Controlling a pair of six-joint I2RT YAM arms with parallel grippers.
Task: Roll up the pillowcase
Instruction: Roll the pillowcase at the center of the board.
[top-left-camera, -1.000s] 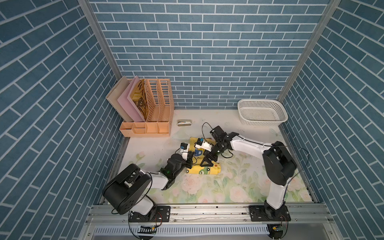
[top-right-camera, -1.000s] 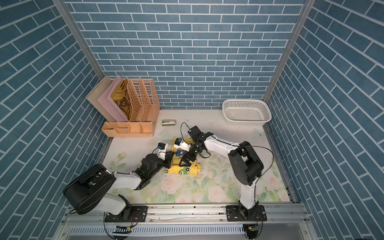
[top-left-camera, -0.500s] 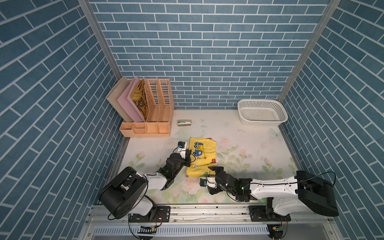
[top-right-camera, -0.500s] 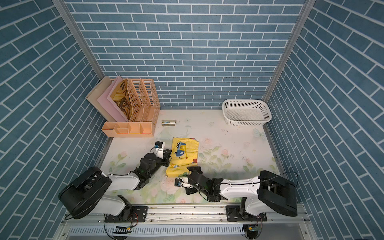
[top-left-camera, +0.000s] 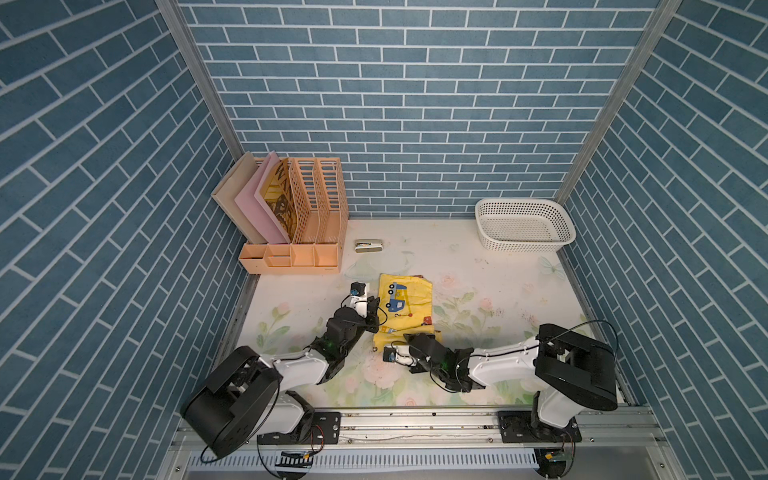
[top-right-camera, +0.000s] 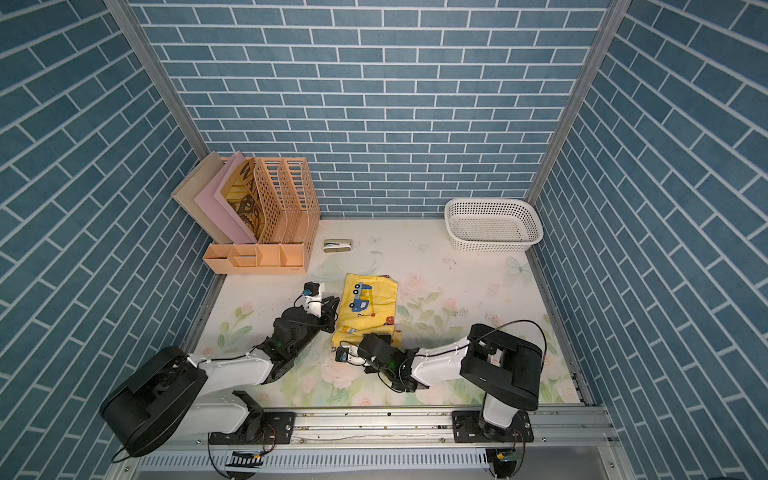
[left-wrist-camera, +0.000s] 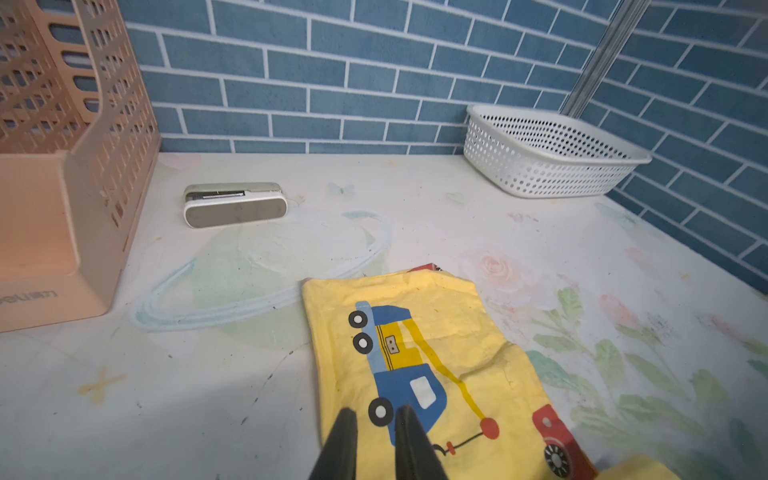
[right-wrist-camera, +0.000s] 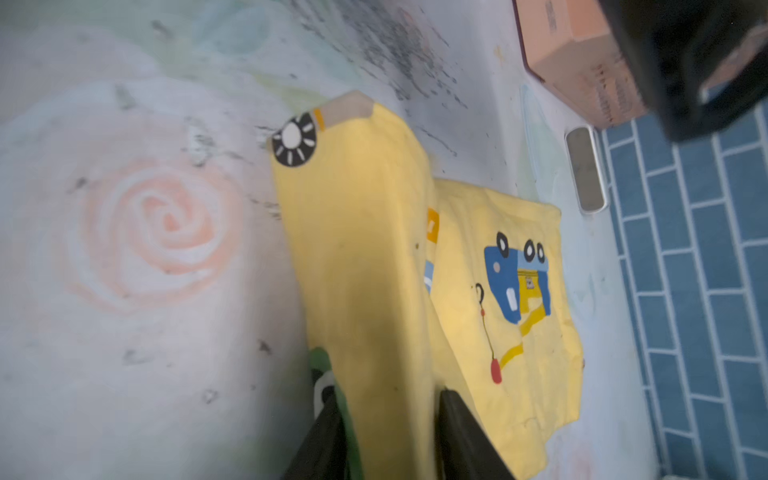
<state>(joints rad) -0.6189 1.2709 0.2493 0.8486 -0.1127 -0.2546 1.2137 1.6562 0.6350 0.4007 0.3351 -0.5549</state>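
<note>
Pillowcase, top views: lying (top-left-camera: 405, 309) mid-surface (top-left-camera: 490, 266), near end already folded into a thick band; left gripper (top-left-camera: 371, 309) sitting at its left edge, right gripper (top-left-camera: 419, 338) at the near band.
Left wrist view: left gripper (left-wrist-camera: 372, 419) nearly closed over the cloth's (left-wrist-camera: 419, 365) edge beside the blue truck; not pinching it; pressing or only hovering above, cannot tell.
Right wrist view: right gripper (right-wrist-camera: 388, 409) straddling the raised yellow band (right-wrist-camera: 365, 257), jaws narrowing on it; firm hold, cannot tell.
Step in hand: judging by the band, rolling just starting.
Next move: likely calling for turning the band over toward the far end, keeping edges aligned.
</note>
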